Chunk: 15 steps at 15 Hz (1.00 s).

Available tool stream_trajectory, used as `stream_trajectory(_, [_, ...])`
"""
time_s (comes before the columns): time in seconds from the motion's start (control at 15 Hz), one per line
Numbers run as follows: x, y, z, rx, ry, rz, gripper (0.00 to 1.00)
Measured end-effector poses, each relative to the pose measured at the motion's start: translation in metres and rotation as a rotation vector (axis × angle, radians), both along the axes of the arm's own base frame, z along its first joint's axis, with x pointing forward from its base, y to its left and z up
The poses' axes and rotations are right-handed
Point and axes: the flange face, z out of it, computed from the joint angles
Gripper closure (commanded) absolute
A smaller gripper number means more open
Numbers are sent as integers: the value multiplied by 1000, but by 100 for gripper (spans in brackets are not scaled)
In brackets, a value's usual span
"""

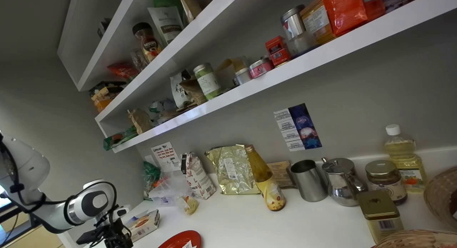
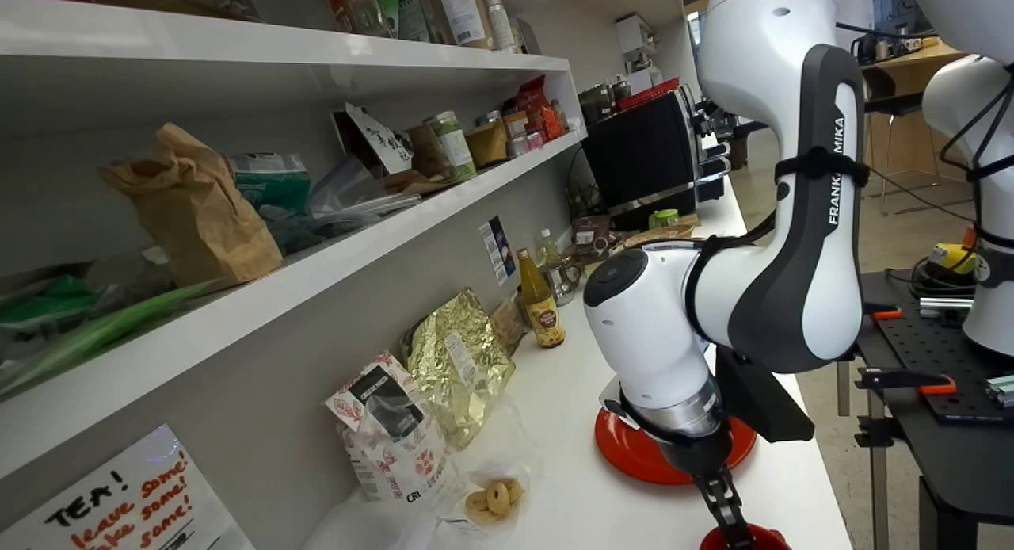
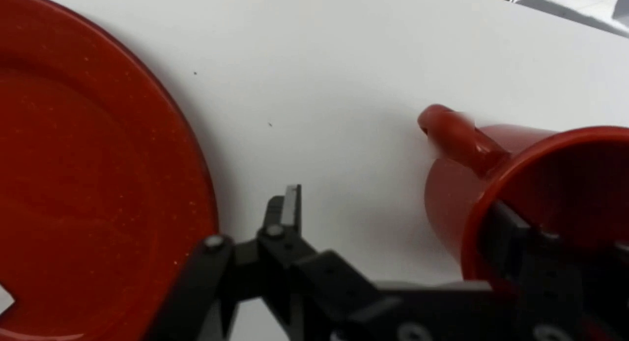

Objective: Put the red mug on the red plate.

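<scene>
The red mug (image 3: 452, 198) stands at the right of the wrist view, with its opening towards the camera and its handle pointing to the upper left. Its rim also shows at the bottom edge of an exterior view (image 2: 770, 539). The red plate (image 3: 98, 184) lies flat at the left of the wrist view and appears in both exterior views (image 1: 180, 239) (image 2: 634, 453). My gripper (image 3: 400, 201) is open. One finger is inside the mug; the other is outside, between mug and plate, apart from the mug wall. In an exterior view the gripper (image 2: 725, 509) reaches down into the mug.
A white piece (image 1: 189, 244) lies on the plate. A bag of ring-shaped food (image 2: 495, 498), a flour packet (image 2: 392, 431), a gold bag (image 2: 459, 364) and a yellow bottle (image 2: 540, 300) stand along the wall. A shelf (image 1: 214, 105) overhangs the counter. A box (image 1: 144, 224) lies near the arm.
</scene>
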Motion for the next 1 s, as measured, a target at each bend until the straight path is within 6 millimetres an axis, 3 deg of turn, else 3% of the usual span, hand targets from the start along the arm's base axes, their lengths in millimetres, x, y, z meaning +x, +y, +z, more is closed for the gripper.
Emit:
stream_trajectory(0.47, [7, -21, -17, -21, 26, -36, 100])
stream_trajectory(0.8, [11, -26, -16, -15, 30, -62, 98])
stream_trajectory(1.0, [21, -33, -4, 5, 21, -91, 98])
